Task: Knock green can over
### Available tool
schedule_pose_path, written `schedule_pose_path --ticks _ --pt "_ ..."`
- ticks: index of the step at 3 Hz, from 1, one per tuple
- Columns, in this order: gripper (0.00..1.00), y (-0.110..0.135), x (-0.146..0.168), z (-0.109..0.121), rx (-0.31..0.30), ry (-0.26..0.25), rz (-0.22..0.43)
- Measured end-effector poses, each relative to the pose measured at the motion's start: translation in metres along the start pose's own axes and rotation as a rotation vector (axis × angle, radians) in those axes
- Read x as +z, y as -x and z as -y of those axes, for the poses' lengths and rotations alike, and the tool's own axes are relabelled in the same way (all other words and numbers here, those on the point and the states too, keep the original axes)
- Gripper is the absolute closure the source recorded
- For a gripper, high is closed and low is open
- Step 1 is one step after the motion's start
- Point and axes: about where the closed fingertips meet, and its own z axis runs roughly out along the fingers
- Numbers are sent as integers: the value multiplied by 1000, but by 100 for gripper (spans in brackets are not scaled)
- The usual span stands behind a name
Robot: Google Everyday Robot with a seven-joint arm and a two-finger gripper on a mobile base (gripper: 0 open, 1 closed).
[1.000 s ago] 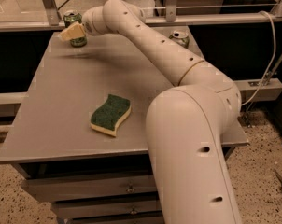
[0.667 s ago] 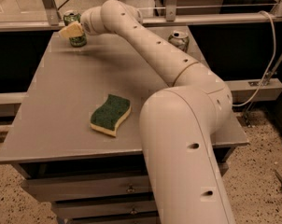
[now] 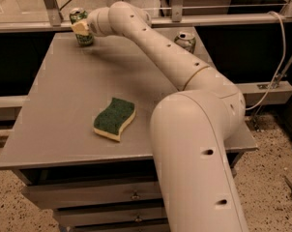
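Note:
The green can [image 3: 78,16] stands upright at the far left back corner of the grey table [image 3: 59,95]. It is green with a pale mottled pattern and a silver top. My gripper [image 3: 80,28] is at the end of the long white arm, stretched across the table. It sits right against the front of the can, at mid-height, and hides part of the can's side. The can's base shows below the gripper.
A mostly white can with green markings [image 3: 185,41] stands at the back right of the table, behind my arm. A green and yellow sponge [image 3: 114,119] lies near the table's front middle. A rail and posts run behind the table. Drawers sit below the front edge.
The arm's big near link has stayed in about the same place. The gripper stays pressed at the green can, which still stands upright.

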Motion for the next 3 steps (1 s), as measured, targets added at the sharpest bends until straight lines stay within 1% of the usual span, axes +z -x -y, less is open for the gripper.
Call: schedule_pose_path --ticks 1,2,3 --pt "88 5 -29 0 1 1 36" --pt "100 8 -79 -3 -19 39 47" --pt "100 0 -162 -8 -150 117 -67"
